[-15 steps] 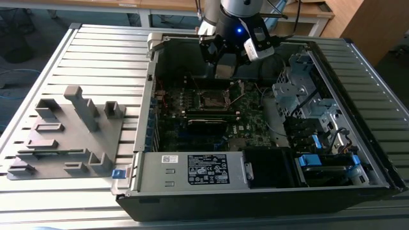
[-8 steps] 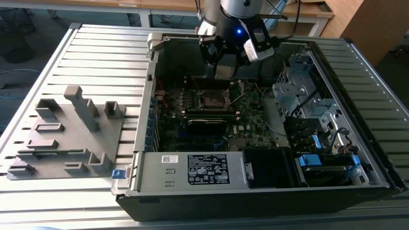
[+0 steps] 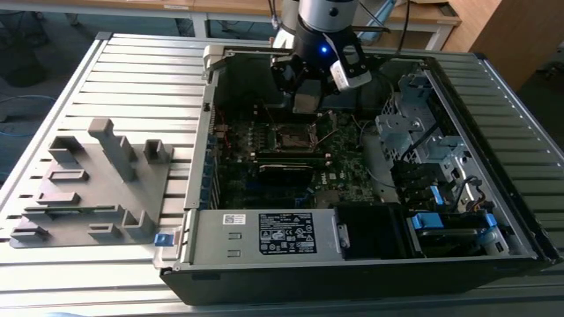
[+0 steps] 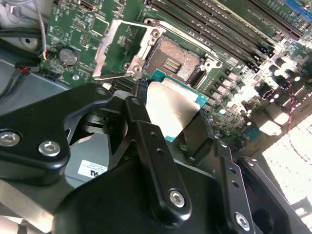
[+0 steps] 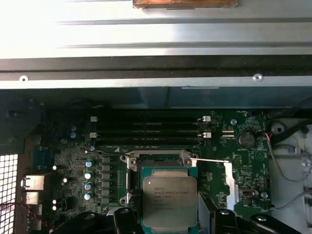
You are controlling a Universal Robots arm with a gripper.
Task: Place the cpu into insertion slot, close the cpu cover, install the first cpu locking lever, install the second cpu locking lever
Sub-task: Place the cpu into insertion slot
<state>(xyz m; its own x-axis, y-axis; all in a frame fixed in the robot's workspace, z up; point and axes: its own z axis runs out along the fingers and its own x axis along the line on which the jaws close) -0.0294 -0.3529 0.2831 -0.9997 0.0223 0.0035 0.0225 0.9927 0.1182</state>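
The gripper (image 3: 307, 107), at 12 o'clock of the insertion slot (image 3: 291, 137) in the exterior view, clamps the likely light, rigid, fragile cpu (image 4: 173, 109) by 2 edges.

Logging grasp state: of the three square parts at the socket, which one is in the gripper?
The cpu, grey-topped, clamped in the gripper clear of the bare insertion slot; the cpu cover stands flipped open beside it.

Gripper (image 3: 307, 99) pointing downward, slightly tilted, clamped on cpu (image 4: 173, 109)

Workshop, slatted metal bench (image 3: 132, 72), open computer case (image 3: 352, 281)
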